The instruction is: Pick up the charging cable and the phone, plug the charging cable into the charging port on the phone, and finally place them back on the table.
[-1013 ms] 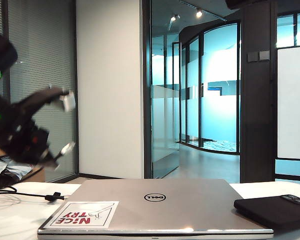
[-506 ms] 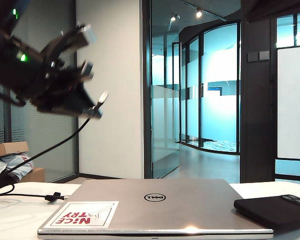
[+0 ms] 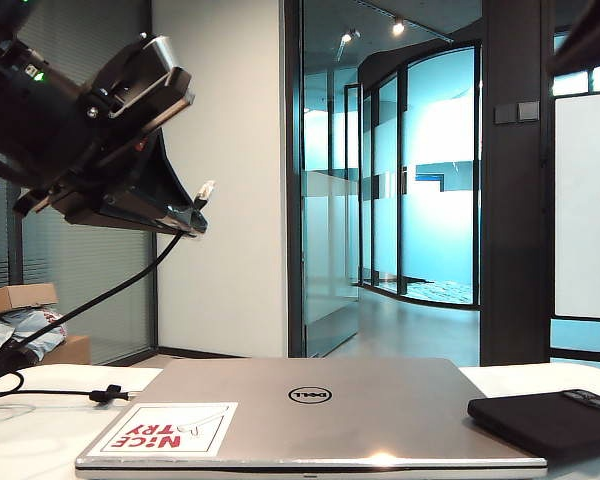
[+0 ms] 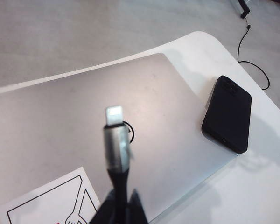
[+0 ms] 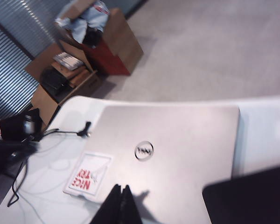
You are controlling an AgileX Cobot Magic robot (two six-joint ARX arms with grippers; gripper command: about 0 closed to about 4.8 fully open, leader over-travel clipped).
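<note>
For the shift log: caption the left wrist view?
Left gripper, shut on the charging cable, holds its plug above the laptop; phone lies partly on it.

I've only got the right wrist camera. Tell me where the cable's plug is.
Observer: The left gripper is shut on the charging cable just behind its plug, held high above the table's left side.
Operator: My right gripper hangs shut and empty high on the right. Report the phone.
Observer: The phone rests with one end on the laptop's right edge, camera bump up, no gripper touching it.
Operator: Describe the cord.
Observer: It hangs slack from the left gripper to the table left of the laptop.
</note>
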